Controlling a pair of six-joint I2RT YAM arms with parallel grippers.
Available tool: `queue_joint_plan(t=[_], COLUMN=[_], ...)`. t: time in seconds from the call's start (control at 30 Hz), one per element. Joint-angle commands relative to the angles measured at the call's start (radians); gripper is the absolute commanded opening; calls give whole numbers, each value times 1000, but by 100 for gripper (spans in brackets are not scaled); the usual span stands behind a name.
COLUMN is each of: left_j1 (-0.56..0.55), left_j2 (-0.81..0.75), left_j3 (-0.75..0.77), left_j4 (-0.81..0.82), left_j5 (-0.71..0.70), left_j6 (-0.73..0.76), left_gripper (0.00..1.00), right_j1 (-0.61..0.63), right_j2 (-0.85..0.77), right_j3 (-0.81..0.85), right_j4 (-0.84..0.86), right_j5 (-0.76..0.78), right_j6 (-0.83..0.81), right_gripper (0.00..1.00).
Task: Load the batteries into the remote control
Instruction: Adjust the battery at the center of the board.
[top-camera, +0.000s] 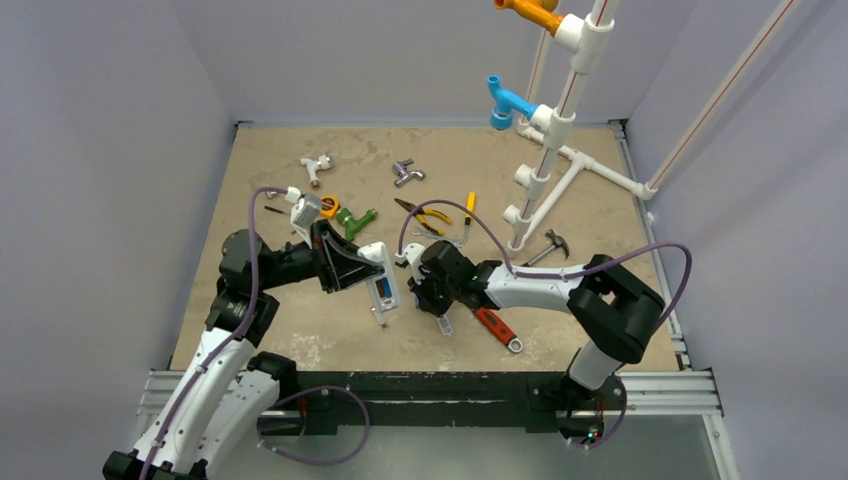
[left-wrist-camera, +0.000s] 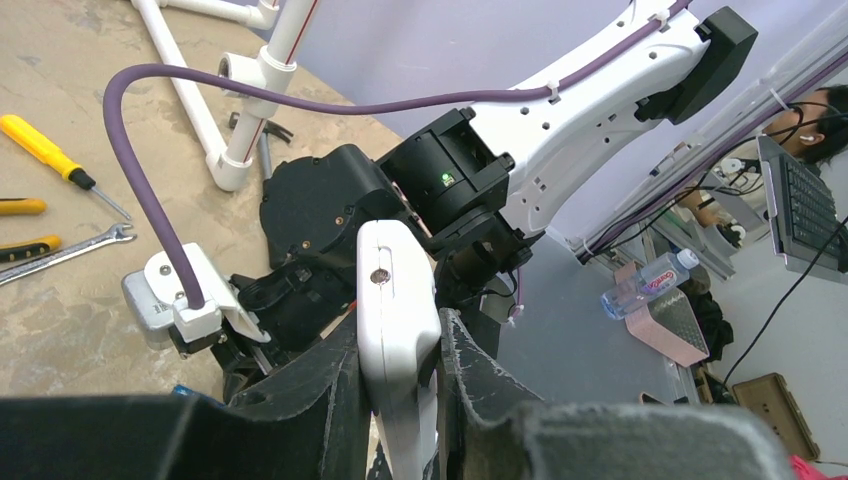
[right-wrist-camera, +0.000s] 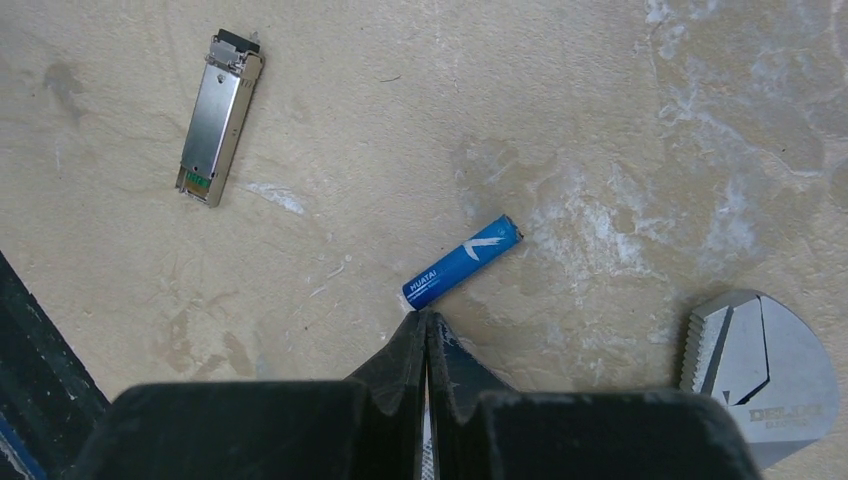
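Currently pickup step — your left gripper (left-wrist-camera: 398, 345) pinches remote control (left-wrist-camera: 395, 280); right gripper (right-wrist-camera: 425, 322) pressed together, empty, battery (right-wrist-camera: 463, 262) lying at one o'clock just beside its tips. Next, likely — spread jaws, straddle battery.

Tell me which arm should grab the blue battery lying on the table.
Right: the right gripper, shut and empty, hangs right beside the battery; the left gripper is clamped on the remote control.
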Motion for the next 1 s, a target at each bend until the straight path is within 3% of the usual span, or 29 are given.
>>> queue_joint_plan(t=[0.0,0.97], left_j1=[3,4], left_j2=[-3,-22], left_j3=[41,39], left_j4=[62,26], left_j5=[-8,-9], left_j6=[-2,21], left_gripper=[0,0], right_j1=[5,4], right_j2=[15,112], right_j3=[5,34], right_j4=[61,236], right_j5=[-34,-15], right_j6=[36,198], right_gripper=[0,0])
